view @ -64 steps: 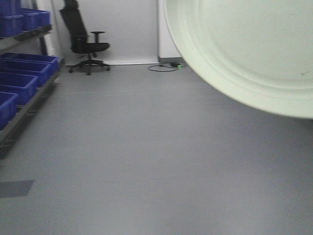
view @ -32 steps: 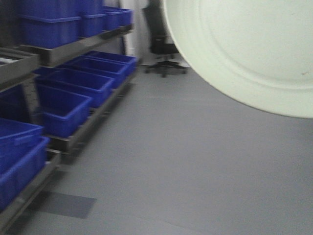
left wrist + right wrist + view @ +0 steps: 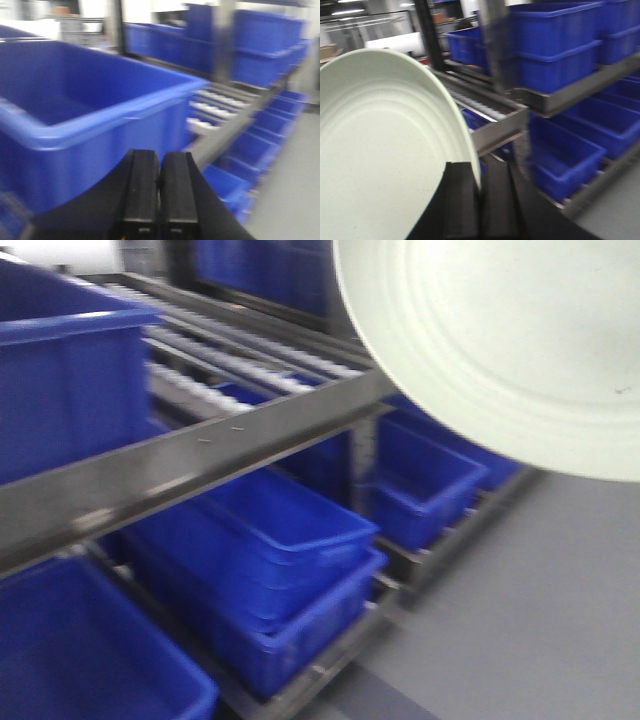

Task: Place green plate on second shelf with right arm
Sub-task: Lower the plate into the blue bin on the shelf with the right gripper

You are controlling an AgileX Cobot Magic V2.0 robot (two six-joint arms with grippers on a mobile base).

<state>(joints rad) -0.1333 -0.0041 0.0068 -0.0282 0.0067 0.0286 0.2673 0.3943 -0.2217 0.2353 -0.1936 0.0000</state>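
1. Two tools show, one in each wrist view. The right tool (image 3: 481,200) is closed down to a thin slit, and its black fingers (image 3: 462,200) pinch the rim of the green plate (image 3: 380,150) between them.
2. The plate stands nearly on edge. From the grip at its lower rim it rises up and to the left in the right wrist view. It is held in the air, and only the right tool can be seen touching it.
3. In the front view the plate fills the upper right corner, with its ringed face toward the camera. It hangs in front of the right end of the grey shelf beam (image 3: 200,455) and hides part of the blue bins (image 3: 430,480) on the lower level.
4. The plate rests on no shelf level. The roller track (image 3: 230,355) behind the beam's front edge carries nothing where it shows, apart from a large blue bin (image 3: 60,380) at its left end.
5. The left tool (image 3: 160,195) has its fingers pressed together with no gap and nothing between them. It points at the wall of a blue bin sitting on the shelf.
6. The grey floor (image 3: 540,620) shows at the lower right, beside the front edge of the bottom shelf. All three views are blurred, so finer detail cannot be told.
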